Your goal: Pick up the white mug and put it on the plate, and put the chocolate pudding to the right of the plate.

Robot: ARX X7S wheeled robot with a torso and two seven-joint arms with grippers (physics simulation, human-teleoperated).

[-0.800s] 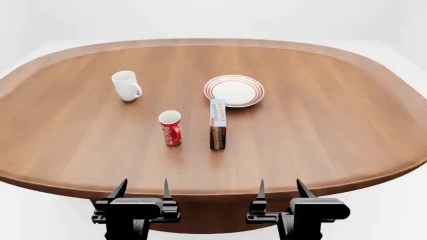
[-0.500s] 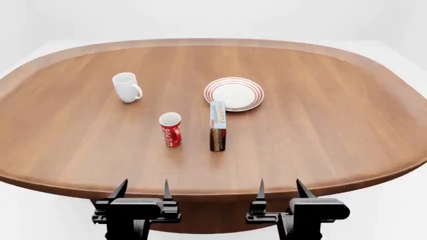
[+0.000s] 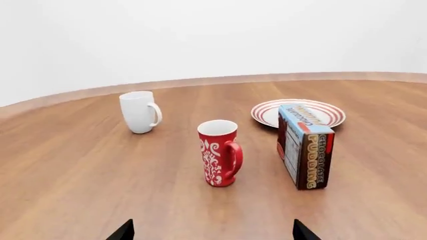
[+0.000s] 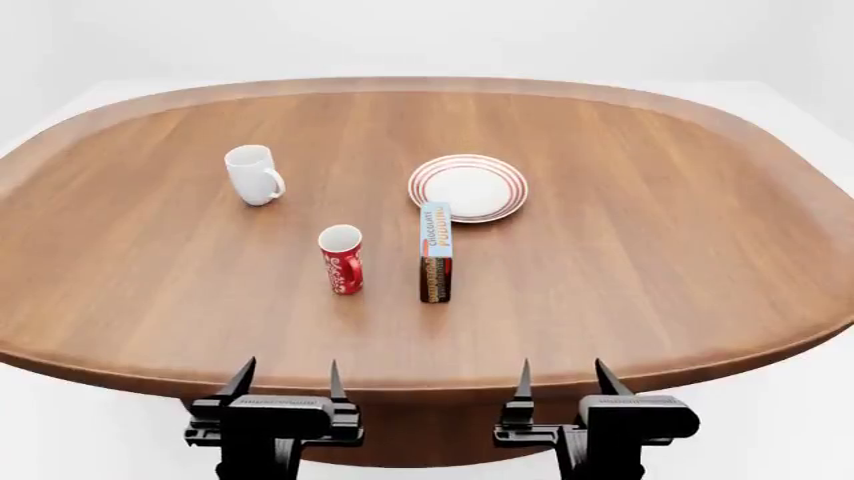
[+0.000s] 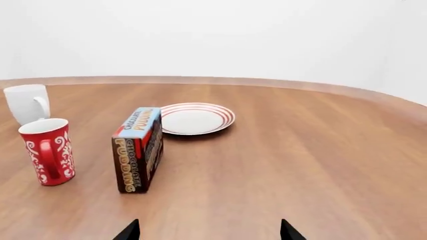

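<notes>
So nothing's been touched yet. Both arms sit parked at the near edge of the wooden table [image 4: 667, 250], off the tabletop, which makes sense as a starting pose with a clear view of everything. The left gripper [image 4: 284, 385] and right gripper [image 4: 567, 385] both have their fingers spread wide with nothing between them.

The white mug [image 4: 252, 173] stands upright at the far left, handle turned toward the plate side, well apart from everything else. That puts it on the left arm's side, so I'd guess that arm goes for it. The plate [image 4: 469, 186] with the red rings sits bare near the middle, ready to take the mug.

The chocolate pudding [image 4: 435, 251] carton stands upright just in front of the plate's left rim; from the left wrist view it looks very near the plate, maybe touching, can't tell. It needs to end up on the plate's right, probably the right arm's job. The red cup [image 4: 340, 258] beside the carton is a distractor sitting between the left gripper and the mug, so the reach should go around it.
</notes>
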